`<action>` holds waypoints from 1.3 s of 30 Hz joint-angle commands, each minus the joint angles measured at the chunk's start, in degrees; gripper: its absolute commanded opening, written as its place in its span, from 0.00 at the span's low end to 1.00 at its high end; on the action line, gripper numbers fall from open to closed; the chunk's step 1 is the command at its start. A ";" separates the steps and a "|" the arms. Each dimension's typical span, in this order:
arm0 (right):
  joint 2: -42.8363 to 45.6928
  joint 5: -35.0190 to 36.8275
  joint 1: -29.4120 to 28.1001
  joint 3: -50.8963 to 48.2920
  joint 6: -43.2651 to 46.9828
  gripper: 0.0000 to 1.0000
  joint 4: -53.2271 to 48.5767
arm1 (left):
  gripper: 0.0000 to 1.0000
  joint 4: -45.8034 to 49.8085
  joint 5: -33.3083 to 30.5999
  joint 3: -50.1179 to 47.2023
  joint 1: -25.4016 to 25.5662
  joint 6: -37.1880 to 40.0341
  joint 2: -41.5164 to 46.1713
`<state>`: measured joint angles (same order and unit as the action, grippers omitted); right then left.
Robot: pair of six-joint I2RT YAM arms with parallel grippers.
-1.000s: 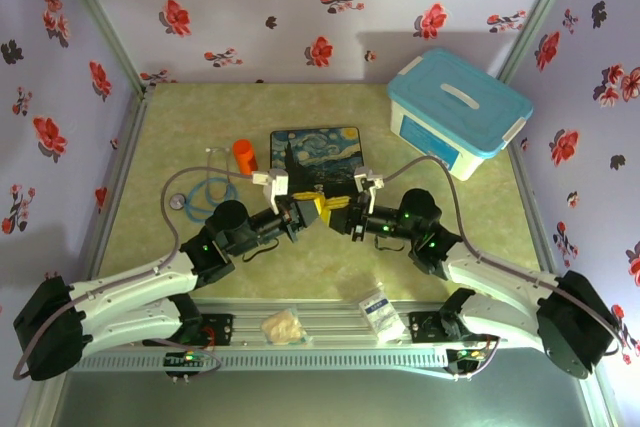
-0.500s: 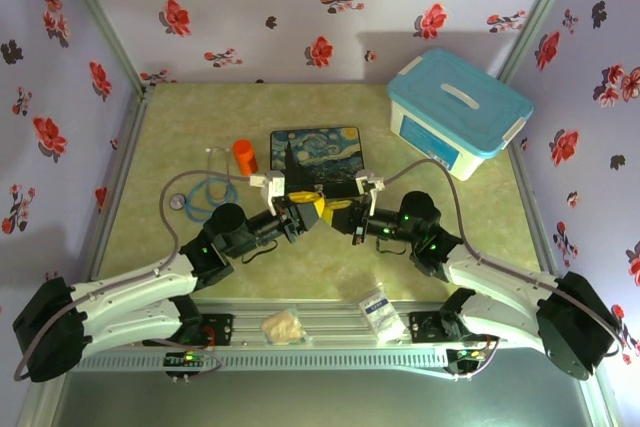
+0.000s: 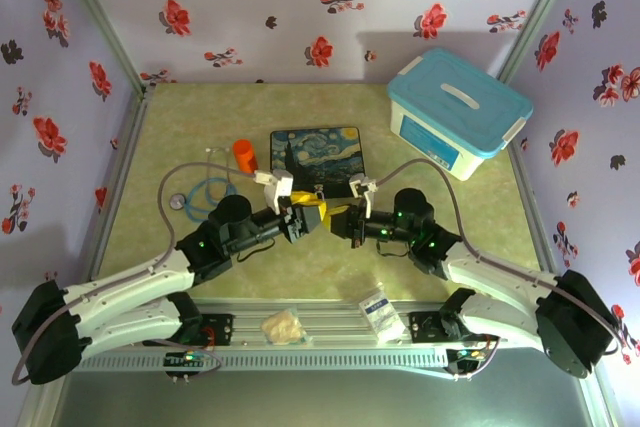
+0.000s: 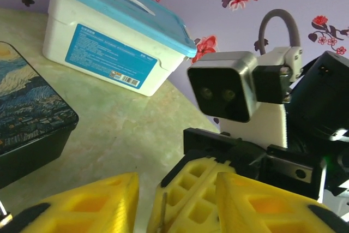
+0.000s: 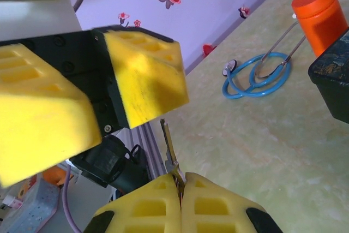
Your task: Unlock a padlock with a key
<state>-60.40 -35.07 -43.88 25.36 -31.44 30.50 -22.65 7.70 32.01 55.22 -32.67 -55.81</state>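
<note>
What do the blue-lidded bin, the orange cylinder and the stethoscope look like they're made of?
Bin: glossy molded plastic, judging by its smooth white tub, blue lid and stuck-on label. Orange cylinder: matte, uniform colour, probably plastic. Stethoscope: blue tubing looks rubbery or vinyl; its thin tubes and chestpiece shine like metal.

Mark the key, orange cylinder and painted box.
key [image 5: 168,141], right wrist view, on its thin metal blade
orange cylinder [image 5: 322,23], right wrist view, on its side wall
painted box [image 3: 318,150], top external view, on its lid
</note>
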 commanded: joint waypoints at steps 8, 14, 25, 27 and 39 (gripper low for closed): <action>-1.43 -1.52 -0.29 2.47 1.04 0.00 -0.77 | 0.24 2.95 4.78 2.96 -0.55 2.26 -3.44; -1.65 -1.58 -0.33 2.63 1.55 0.00 -1.41 | 0.04 1.91 4.78 2.26 -0.64 1.49 -3.29; 2.37 1.91 0.81 -1.23 -3.24 0.69 7.40 | 0.00 -6.75 -1.40 -2.25 -1.52 -5.98 0.22; 2.12 1.84 0.88 -1.31 -4.71 0.71 10.56 | 0.00 -13.20 -2.17 -4.24 -1.60 -9.64 0.11; -6.31 -2.18 0.86 -1.35 -12.58 0.60 27.98 | 0.00 -28.18 -3.77 -8.29 -1.78 -16.07 0.07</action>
<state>-66.17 -36.12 -43.38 24.73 -42.11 52.62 -43.83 5.30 24.77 53.76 -47.31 -56.55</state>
